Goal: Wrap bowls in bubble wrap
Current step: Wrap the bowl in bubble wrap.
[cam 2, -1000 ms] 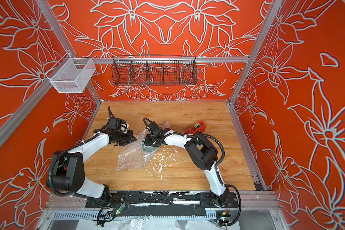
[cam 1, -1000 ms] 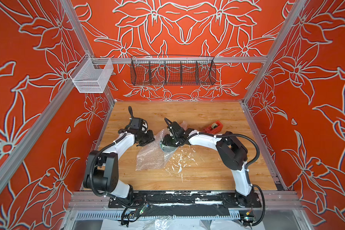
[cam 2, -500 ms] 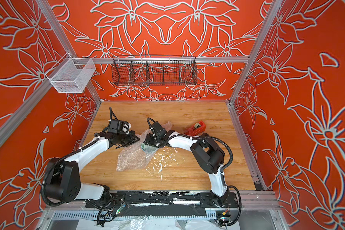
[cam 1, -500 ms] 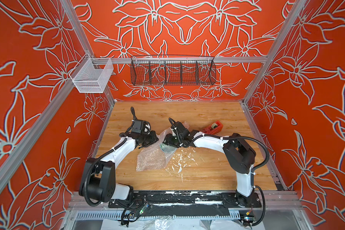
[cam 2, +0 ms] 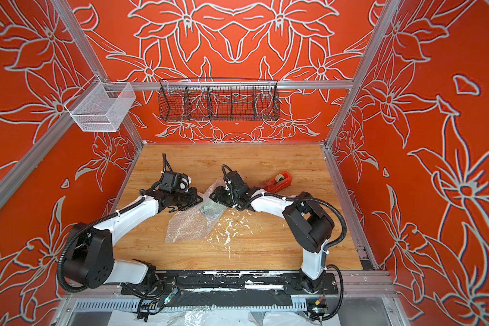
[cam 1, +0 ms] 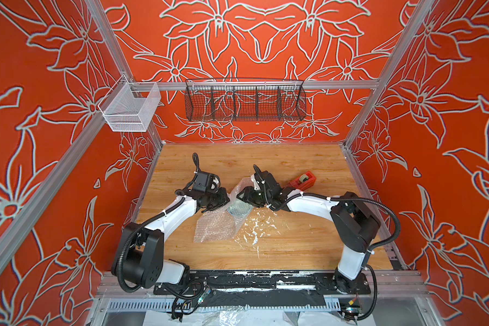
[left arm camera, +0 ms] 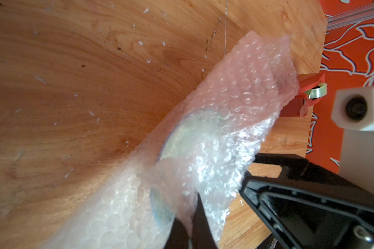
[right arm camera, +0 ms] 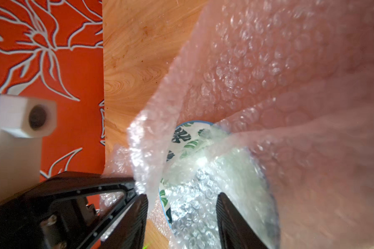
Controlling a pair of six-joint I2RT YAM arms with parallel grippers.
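White leaf-print bowl (right arm camera: 181,140) lies in fold of bubble wrap (cam 1: 215,228), near red tape dispenser (cam 1: 302,182). Left gripper (left arm camera: 189,224) fingers pressed together, pinching bubble wrap. Right gripper (right arm camera: 181,196) fingers spread over covered bowl. Leaf print clear only in right wrist view; both top views give greenish disc.

A small white bowl (cam 1: 239,210) printed with dark green leaves is seen on the wooden table (cam 1: 294,248), partly covered by clear bubble wrap (cam 1: 215,228). The crinkled sheet is spread flat toward the front, with its far edge raised over the bowl.
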